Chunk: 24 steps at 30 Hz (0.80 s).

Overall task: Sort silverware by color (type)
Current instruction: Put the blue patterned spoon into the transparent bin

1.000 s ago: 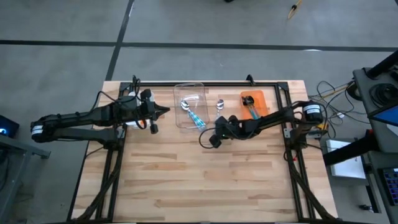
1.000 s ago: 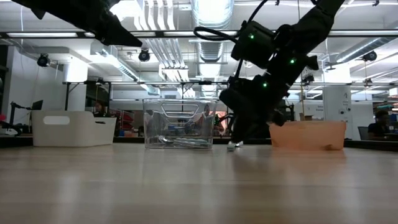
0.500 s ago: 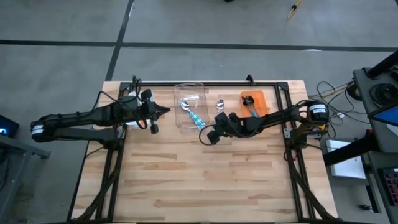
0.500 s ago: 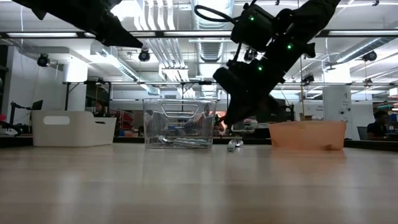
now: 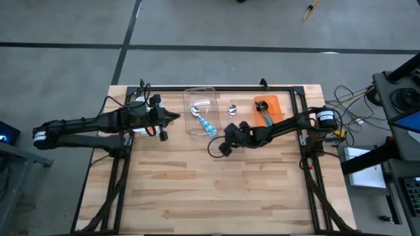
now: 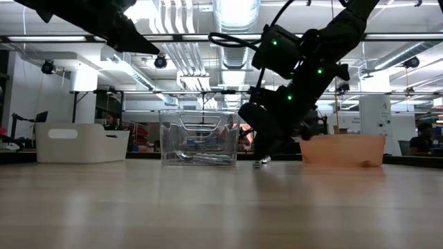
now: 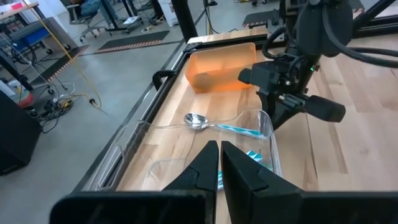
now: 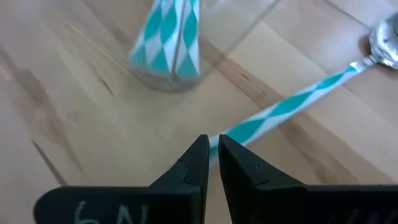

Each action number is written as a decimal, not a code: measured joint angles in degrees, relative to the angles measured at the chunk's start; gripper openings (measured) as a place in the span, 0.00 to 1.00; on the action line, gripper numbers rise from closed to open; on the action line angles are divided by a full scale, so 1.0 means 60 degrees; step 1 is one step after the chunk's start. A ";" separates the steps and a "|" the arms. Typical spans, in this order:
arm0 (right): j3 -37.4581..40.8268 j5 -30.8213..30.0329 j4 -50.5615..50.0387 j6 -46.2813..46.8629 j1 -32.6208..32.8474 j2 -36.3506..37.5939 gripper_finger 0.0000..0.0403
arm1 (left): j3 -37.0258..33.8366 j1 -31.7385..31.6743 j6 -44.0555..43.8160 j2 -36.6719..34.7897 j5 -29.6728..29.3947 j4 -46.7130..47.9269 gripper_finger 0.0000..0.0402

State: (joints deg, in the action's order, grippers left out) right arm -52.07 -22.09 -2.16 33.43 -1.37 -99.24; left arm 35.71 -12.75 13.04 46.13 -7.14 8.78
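The right wrist view shows the right end effector (image 8: 212, 149), fingers nearly together, at the teal-striped spoon (image 8: 292, 102) lying on the counter (image 8: 74, 106), handle toward it, bowl away.

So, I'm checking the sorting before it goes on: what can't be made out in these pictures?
- High view: the right gripper hides the handle end of the teal spoon; contact unclear.
- Low view: the orange bin has opaque walls, contents hidden.
- Low view: the white bin likewise; in the high view the left gripper and its arm cover it.
- High view: spoons in the clear bin too small to count.
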 joint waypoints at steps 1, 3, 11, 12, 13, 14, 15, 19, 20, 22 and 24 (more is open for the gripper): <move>0.0000 -0.0004 -0.0113 -0.0002 0.0000 0.0000 0.07 | -0.0001 0.0000 0.0000 0.0000 0.0000 0.0007 0.00; 0.0000 -0.0097 -0.0390 0.0000 0.0000 0.0011 0.07 | -0.0001 0.0000 0.0015 0.0002 0.0000 0.0004 0.00; -0.0015 -0.0494 -0.1417 0.0000 -0.0004 0.0181 0.07 | -0.0001 0.0000 0.0040 0.0004 0.0000 0.0007 0.00; -0.0021 -0.0554 -0.1643 0.0002 -0.0004 0.0247 0.07 | 0.0003 0.0000 0.0040 0.0004 0.0000 0.0007 0.00; -0.0045 -0.0626 -0.1914 0.0026 -0.0004 0.0324 0.07 | 0.0002 0.0000 0.0040 0.0001 0.0000 0.0007 0.00; -0.0079 -0.0662 -0.2224 0.0039 -0.0004 0.0434 0.07 | -0.0001 0.0000 0.0040 0.0004 0.0000 0.0007 0.00; -0.0129 -0.0746 -0.2525 0.0123 -0.0004 0.0534 0.07 | -0.0001 0.0000 0.0040 0.0004 0.0000 0.0007 0.00; -0.0422 -0.0811 -0.3397 0.1060 -0.0126 0.0949 0.07 | -0.0001 0.0000 0.0040 0.0004 0.0000 0.0007 0.00; -0.0505 -0.0760 -0.3544 0.1386 -0.0194 0.1000 0.07 | 0.0001 0.0000 0.0040 0.0004 0.0000 0.0005 0.00; -0.0707 -0.0428 -0.3831 0.2056 -0.0403 0.1024 0.07 | -0.0001 0.0000 0.0040 0.0004 0.0000 -0.0002 0.00; -0.0944 0.0296 -0.4034 0.2553 -0.0701 0.1024 0.07 | 0.0002 0.0000 0.0040 0.0004 0.0000 -0.0026 0.00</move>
State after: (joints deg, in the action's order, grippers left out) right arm -57.74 -20.31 -26.37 48.75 -5.57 -93.10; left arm 35.72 -12.75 13.28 46.15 -7.14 8.62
